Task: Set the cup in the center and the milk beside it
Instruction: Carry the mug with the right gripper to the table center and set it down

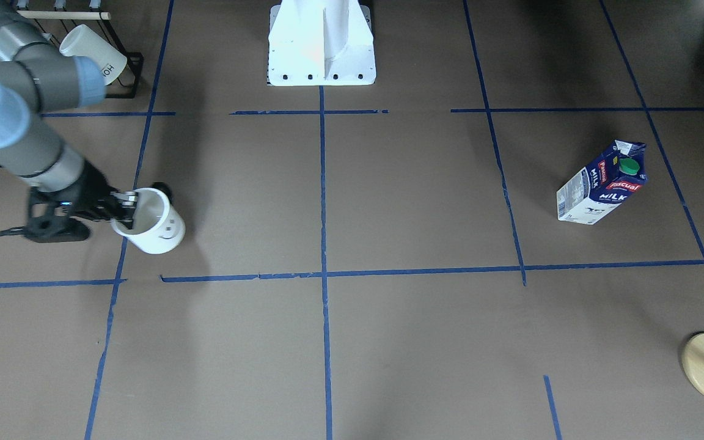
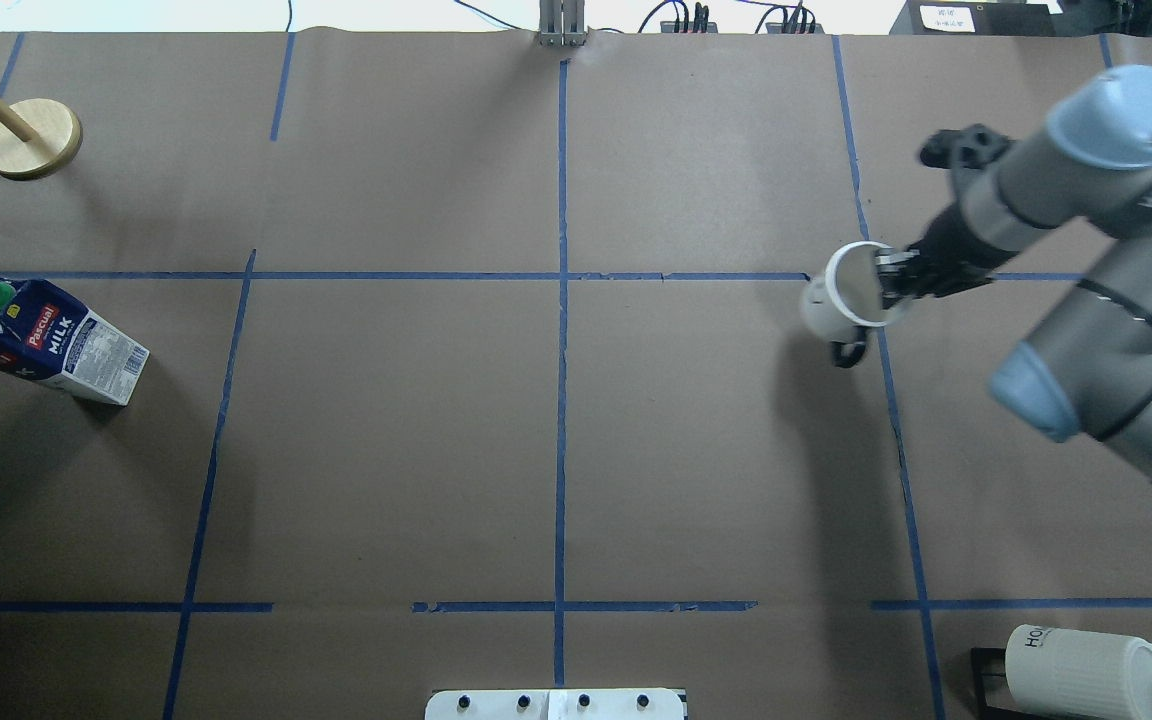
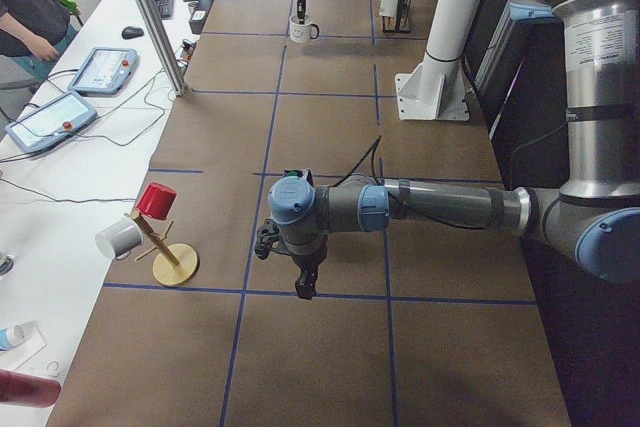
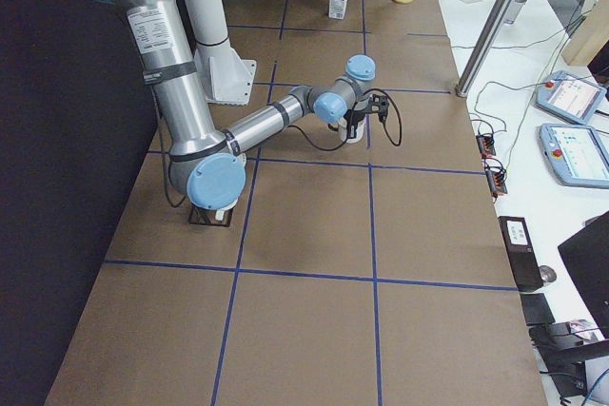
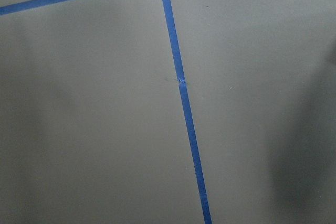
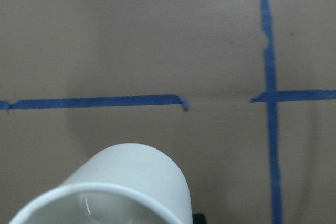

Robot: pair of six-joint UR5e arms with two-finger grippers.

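The cup, a white mug with a black handle and smiley face, is tilted at the robot's right side of the table and also shows in the overhead view and the right wrist view. My right gripper is shut on its rim, one finger inside. The milk stands far off on the robot's left side. The center, where the tape lines cross, is bare. My left gripper shows only in the exterior left view, so I cannot tell if it is open or shut.
Ribbed HOME mugs lie on a black rack near the right arm's base. A round wooden stand sits at the far left corner. The white robot base stands at the table's near middle edge.
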